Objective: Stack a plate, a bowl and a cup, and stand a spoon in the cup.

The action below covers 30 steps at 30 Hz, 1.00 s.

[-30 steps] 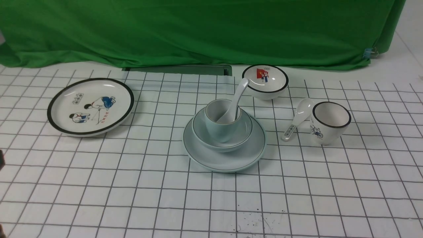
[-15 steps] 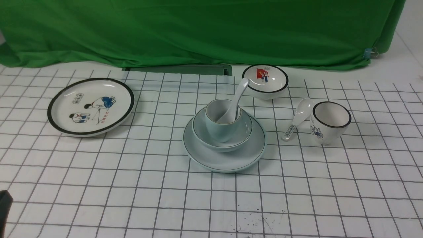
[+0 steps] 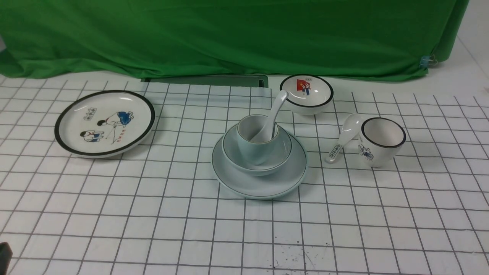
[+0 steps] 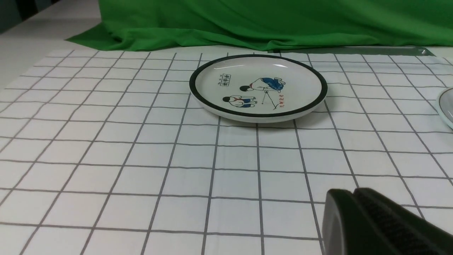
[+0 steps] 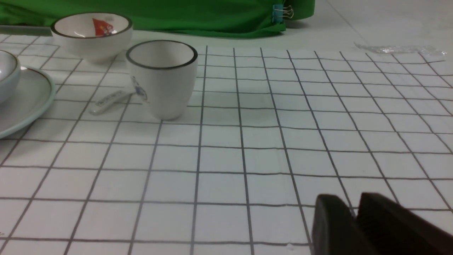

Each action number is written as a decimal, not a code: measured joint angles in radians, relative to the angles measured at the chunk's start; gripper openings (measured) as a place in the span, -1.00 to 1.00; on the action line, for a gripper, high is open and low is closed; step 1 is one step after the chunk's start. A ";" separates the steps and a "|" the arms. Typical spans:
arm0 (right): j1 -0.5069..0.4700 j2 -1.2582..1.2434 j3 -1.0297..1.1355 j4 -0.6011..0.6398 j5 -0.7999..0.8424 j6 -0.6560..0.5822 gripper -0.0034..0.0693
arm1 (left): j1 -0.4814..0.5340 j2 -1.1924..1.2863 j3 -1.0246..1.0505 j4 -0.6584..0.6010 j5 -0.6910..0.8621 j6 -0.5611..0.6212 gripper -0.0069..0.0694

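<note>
Four pieces make up the finished stack at the table's centre: the plate [image 3: 259,182] lies flat on the grid cloth, the bowl [image 3: 256,151] sits inside it, the cup [image 3: 256,138] stands upright in the bowl, and the spoon [image 3: 272,115] rests bowl-end down in the cup, its handle leaning out over the rim toward one o'clock. Widest at the bottom, narrowest on top — an order that gives each piece a seat in the one below, which is probably why the pile looks steady. Judged from this, the task seems complete.

The left gripper [image 4: 354,193] hangs low over bare cloth with its fingers pressed together and nothing between them; the cartoon plate [image 3: 105,123], at ten o'clock from the stack, lies untouched. The right gripper [image 5: 354,203] likewise holds nothing, its fingers nearly closed with only a thin gap. The decorated cup [image 3: 382,141], printed spoon [image 3: 342,137] and red-picture bowl [image 3: 306,94] sit apart, between one and three o'clock — distractors left alone.
</note>
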 joint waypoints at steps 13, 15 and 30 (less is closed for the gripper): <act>0.000 0.000 0.000 0.000 0.000 -0.001 -0.42 | 0.000 0.000 0.000 0.022 0.001 0.000 -0.89; 0.000 0.000 0.000 0.000 0.000 0.000 -0.41 | 0.000 0.000 0.000 0.022 0.001 0.000 -0.89; 0.000 0.000 0.000 0.000 0.001 0.001 -0.33 | 0.000 0.000 0.000 0.027 0.001 0.000 -0.89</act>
